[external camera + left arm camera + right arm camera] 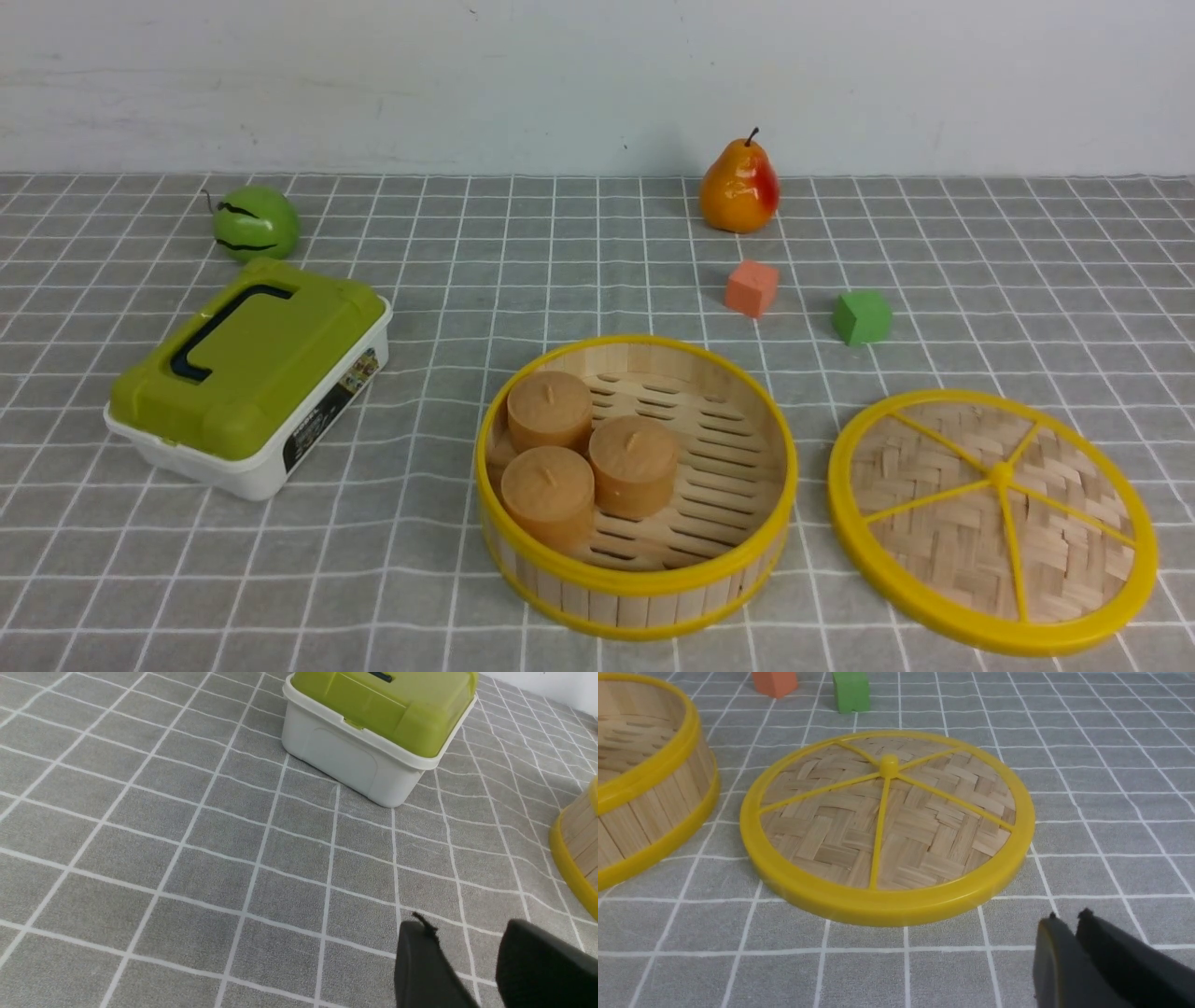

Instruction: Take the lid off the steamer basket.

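The steamer basket (pixel 644 590) stands uncovered at the front middle of the table, with three round tan cakes (pixel 635 464) inside. The lid (pixel 943 541) lies flat on the cloth just right of the basket, apart from it. Neither gripper shows in the front view. In the right wrist view the right gripper (pixel 1069 917) is shut and empty, a short way off the rim of the lid (pixel 887 826), with the basket (pixel 654 793) beside it. In the left wrist view the left gripper (pixel 465 933) is open and empty over bare cloth, with the basket's edge (pixel 574 844) nearby.
A white box with an olive-green lid (pixel 247 369) sits at the left, also in the left wrist view (pixel 373 732). A small watermelon (pixel 254 222), a pear (pixel 739 187), an orange block (pixel 752 287) and a green block (pixel 861 316) lie farther back.
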{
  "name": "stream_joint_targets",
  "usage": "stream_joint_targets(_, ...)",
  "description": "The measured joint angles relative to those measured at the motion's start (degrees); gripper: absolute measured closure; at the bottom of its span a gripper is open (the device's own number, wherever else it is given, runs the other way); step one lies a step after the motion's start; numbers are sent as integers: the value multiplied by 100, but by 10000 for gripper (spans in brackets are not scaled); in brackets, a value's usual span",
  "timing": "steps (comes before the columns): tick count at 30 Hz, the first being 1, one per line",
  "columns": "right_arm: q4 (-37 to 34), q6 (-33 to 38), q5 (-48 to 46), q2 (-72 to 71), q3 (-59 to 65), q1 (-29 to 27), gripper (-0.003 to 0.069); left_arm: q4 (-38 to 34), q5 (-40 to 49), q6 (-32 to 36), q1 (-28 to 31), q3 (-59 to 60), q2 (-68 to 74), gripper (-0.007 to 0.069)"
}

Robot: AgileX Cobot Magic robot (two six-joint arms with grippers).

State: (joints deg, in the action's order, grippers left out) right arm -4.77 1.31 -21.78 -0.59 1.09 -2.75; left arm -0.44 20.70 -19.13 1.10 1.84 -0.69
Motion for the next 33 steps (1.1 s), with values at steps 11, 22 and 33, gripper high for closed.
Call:
stream_joint_targets(11,0,4,-5,0,0,0,611,0,0,0,0,0,0,386)
stream_joint_targets(22,0,19,-12,0,0,0,596,0,0,0,0,0,0,386)
stream_joint_targets(33,0,25,-12,0,0,0,594,0,0,0,0,0,0,386)
